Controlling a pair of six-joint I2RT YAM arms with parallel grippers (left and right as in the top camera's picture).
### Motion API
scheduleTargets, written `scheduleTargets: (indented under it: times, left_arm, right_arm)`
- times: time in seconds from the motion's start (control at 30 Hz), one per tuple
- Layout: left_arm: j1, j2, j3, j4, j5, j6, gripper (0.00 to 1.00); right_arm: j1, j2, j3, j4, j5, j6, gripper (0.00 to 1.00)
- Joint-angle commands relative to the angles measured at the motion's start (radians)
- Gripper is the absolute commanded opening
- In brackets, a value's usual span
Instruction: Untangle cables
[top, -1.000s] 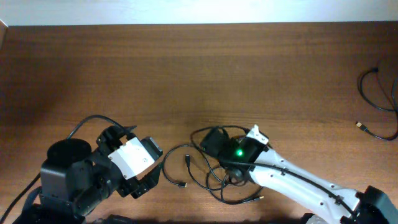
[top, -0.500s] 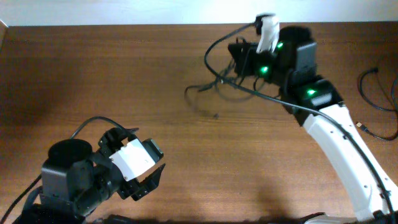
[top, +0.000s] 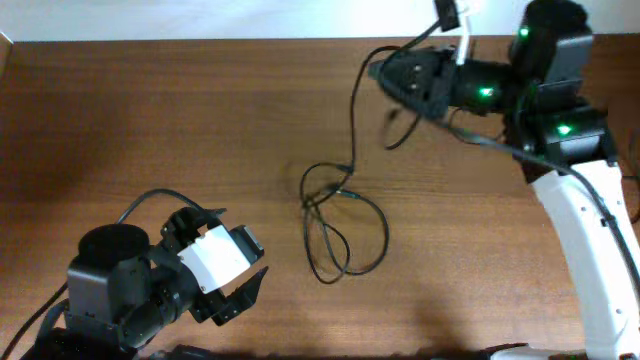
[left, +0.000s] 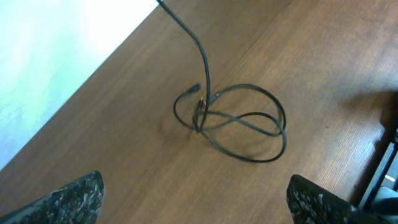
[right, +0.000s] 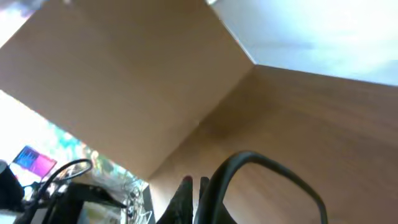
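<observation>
Right claw (top: 385, 72) pinches the cables (top: 343, 192), loops lying on table (top: 150, 120).

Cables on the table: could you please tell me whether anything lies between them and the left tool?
Nothing visible does. Only bare table lies between the open left tool and the cables, one strand of which rises to the right tool.

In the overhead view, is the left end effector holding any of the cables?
No, the left end effector is open and empty, well apart from the cables looped on the table.
</observation>
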Motion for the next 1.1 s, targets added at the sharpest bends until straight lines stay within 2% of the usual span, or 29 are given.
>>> scheduleTargets:
  times: [0.0,0.07,0.13,0.17,0.27,0.3,0.33,0.37,0.43,0.5,0.57,0.7,0.77,0.87,0.93,1.0,1.07]
  left_arm:
    - [-0.001,-0.003,0.003,0.002,0.037,-0.013,0.96]
    - [-0.001,-0.003,0.003,0.001,0.037,-0.013,0.96]
    - [-0.001,-0.003,0.003,-0.006,0.037,-0.013,0.96]
    - [-0.001,-0.003,0.003,-0.006,0.037,-0.013,0.96]
    - [-0.001,-0.003,0.003,-0.006,0.037,-0.013,0.96]
    - [-0.001,-0.003,0.003,-0.006,0.037,-0.013,0.96]
    - [-0.001,-0.003,0.003,-0.006,0.037,-0.013,0.96]
    - [-0.001,-0.003,0.003,-0.006,0.037,-0.013,0.96]
    - [-0.001,-0.003,0.003,-0.006,0.037,-0.013,0.96]
    - [-0.001,-0.003,0.003,-0.006,0.038,-0.013,0.96]
    - [-0.001,-0.003,0.003,-0.006,0.039,-0.013,0.95]
    - [-0.001,-0.003,0.003,-0.006,0.057,-0.013,0.95]
    - [-0.001,-0.003,0.003,-0.006,0.058,-0.013,0.95]
    - [-0.001,-0.003,0.003,-0.006,0.06,-0.013,0.95]
    - [-0.001,-0.003,0.003,-0.006,0.06,-0.013,0.95]
    - [-0.001,-0.003,0.003,-0.006,0.06,-0.013,0.95]
    - [-0.001,-0.003,0.003,-0.006,0.06,-0.013,0.95]
  right_arm:
    - [0.047,-0.011,0.011,0.319,-0.469,0.096,0.04]
    - [0.091,-0.032,0.011,0.609,-0.469,0.246,0.04]
    - [0.115,-0.043,0.012,0.93,-0.469,0.481,0.04]
    - [0.114,-0.043,0.012,0.965,-0.469,0.546,0.04]
    - [0.069,-0.043,0.059,0.99,-0.457,0.583,0.04]
    - [0.05,-0.043,0.113,0.99,-0.43,0.662,0.04]
    - [0.047,-0.043,0.206,0.99,-0.373,0.849,0.04]
    - [0.047,-0.043,0.251,0.99,-0.356,0.953,0.04]
    - [0.047,-0.047,0.275,0.975,-0.387,1.103,0.04]
    - [0.047,-0.049,0.24,0.737,-0.459,1.112,0.04]
    - [0.047,-0.047,0.134,0.625,-0.464,1.075,0.04]
    - [0.047,-0.047,-0.275,0.623,-0.459,1.056,0.04]
    - [0.032,-0.048,-0.38,0.623,-0.457,1.041,0.04]
    - [-0.058,-0.075,-0.382,0.622,-0.442,1.045,0.04]
    - [-0.198,-0.142,-0.382,0.651,-0.441,1.12,0.04]
    - [-0.341,-0.316,-0.369,0.753,-0.439,1.2,0.04]
    - [-0.356,-0.414,-0.311,0.835,-0.439,1.199,0.04]
